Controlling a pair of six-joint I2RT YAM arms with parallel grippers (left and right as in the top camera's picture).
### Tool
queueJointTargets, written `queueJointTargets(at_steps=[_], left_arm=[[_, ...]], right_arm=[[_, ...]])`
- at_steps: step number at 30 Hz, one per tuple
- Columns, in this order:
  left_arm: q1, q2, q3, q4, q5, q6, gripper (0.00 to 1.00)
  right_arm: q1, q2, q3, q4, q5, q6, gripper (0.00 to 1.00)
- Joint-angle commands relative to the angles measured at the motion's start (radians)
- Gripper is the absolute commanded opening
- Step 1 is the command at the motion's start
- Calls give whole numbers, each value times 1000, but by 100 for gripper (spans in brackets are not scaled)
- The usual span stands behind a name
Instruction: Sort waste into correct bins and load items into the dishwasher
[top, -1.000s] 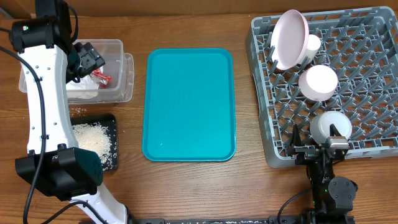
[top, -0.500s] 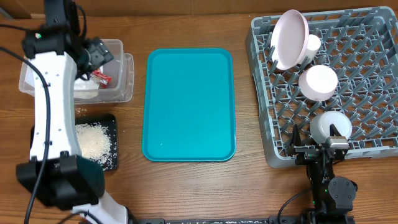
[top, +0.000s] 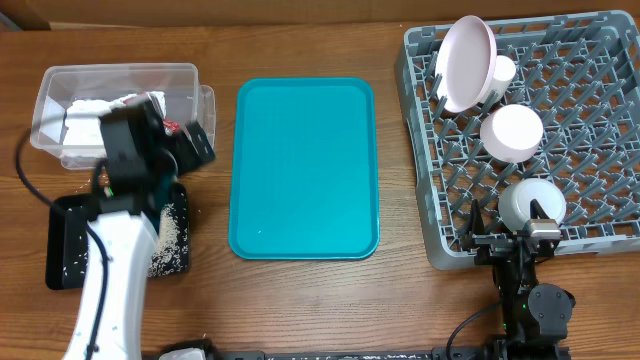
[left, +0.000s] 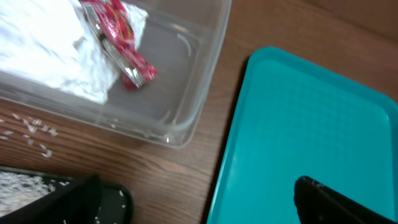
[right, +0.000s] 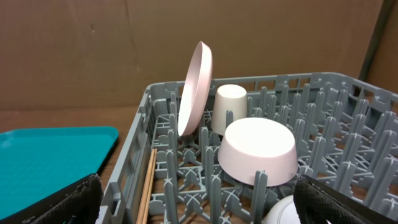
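1. Left gripper (top: 188, 146): jaws spread wide, nothing between them. It hangs over the table's (top: 400, 300) left part, above the right end of the clear tub (top: 50, 85) and the far edge of the black tray (top: 65, 250).
2. Right gripper (top: 512, 240): jaws also spread wide and empty, at the near edge of the dish rack (top: 600, 120), just near of the grey bowl (top: 530, 203).
3. Clear tub sits far left. Inside are crumpled white napkins (left: 43, 50), w/ the red-and-white wrapper (left: 118, 43) lying on and against their right side.
4. Black tray sits near left, just near of the tub. It holds rice scraps (top: 170, 235), mostly on the right side; the arm covers the middle.
5. A few loose rice grains (left: 31, 127) lie on the wood btwn tub and black tray.
6. Teal tray (top: 305, 165) is mid-table, btwn the bins and the rack, bare.
7. Dish rack is at the right. The white plate (top: 467, 62) stands on edge among pegs in the far left part, w/ the small white cup (top: 503, 70) just right of it.
8. White bowl (top: 511, 133) sits upside down near of the plate, and the grey bowl is nearer again.
9. Thin wooden sticks (right: 147, 186) lie along the rack's left wall; can't tell exactly what they are.
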Motion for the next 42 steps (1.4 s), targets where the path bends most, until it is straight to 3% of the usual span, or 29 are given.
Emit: queueJointTargets(at_steps=[1, 11, 14, 21, 30, 42], left_arm=[[-4, -88, -172, 126, 48, 35, 100], [-4, -274, -649, 692, 50, 35, 100], [-4, -326, -732, 772, 50, 35, 100], [-45, -415, -808, 799, 46, 84, 100], [-224, -497, -813, 744, 16, 354, 100], [-264, -653, -821, 572, -145, 240, 100]], right_arm=[[-4, -12, -10, 5, -6, 3, 100], [-4, -12, -10, 5, -6, 3, 100], [-4, -12, -10, 5, -6, 3, 100], [-4, -12, -10, 5, -6, 3, 100], [-4, -12, -10, 5, -6, 3, 100], [-4, -12, -10, 5, -6, 3, 100]])
